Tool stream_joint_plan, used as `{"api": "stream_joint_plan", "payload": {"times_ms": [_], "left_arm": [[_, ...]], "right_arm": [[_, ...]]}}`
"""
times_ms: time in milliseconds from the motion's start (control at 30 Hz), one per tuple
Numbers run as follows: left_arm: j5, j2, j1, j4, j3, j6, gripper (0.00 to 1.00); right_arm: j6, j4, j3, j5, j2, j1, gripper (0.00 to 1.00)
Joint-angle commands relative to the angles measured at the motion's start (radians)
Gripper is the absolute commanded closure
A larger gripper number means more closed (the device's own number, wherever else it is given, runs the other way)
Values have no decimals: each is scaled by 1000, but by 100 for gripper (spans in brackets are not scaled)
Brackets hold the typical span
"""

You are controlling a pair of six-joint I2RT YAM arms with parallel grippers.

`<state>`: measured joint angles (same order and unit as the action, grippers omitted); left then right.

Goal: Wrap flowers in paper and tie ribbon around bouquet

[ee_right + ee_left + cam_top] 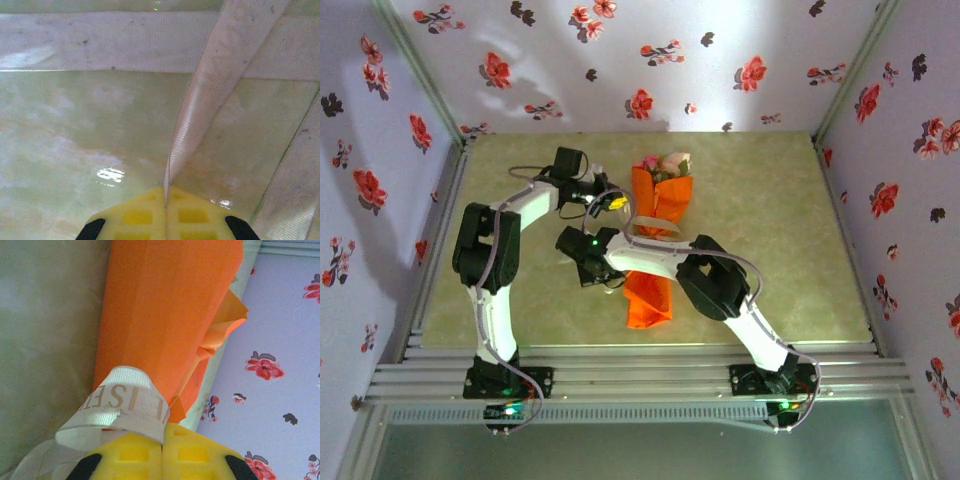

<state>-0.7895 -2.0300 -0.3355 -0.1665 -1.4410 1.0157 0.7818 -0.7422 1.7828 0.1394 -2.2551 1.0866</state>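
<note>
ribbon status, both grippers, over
Left gripper shut on ribbon beside the bouquet. Right gripper shut on ribbon too, near the table. Bouquet wrapped, lying flat. Right arm crosses over it.

My left gripper (163, 456) has its yellow jaws pressed together, pinching the ribbon (125, 407) at their seam (printed letters face me). The ribbon loops over the near end of the orange paper (165, 315). Left of the paper lies the green table (45, 340); right of it stands the flowered wall (280, 330).

Green table (770, 250); bouquet (653, 297) flat, ctr
</note>
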Motion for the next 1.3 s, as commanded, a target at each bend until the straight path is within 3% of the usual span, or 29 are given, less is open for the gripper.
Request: {"api": "stream_joint_plan", "payload": {"times_ms": [0, 200, 500, 1267], "left_arm": [[-7, -6, 8, -24, -19, -4, 100], [17, 0, 7, -31, -15, -9, 100], [39, 5, 4, -30, -22, 5, 100], [104, -67, -134, -10, -139, 74, 100]], "right_arm": [[-56, 6, -11, 55, 156, 2, 100], [-107, -22, -32, 58, 398, -37, 100], [-98, 21, -217, 76, 697, -122, 100], [-67, 24, -320, 100, 1059, -163, 100]]}}
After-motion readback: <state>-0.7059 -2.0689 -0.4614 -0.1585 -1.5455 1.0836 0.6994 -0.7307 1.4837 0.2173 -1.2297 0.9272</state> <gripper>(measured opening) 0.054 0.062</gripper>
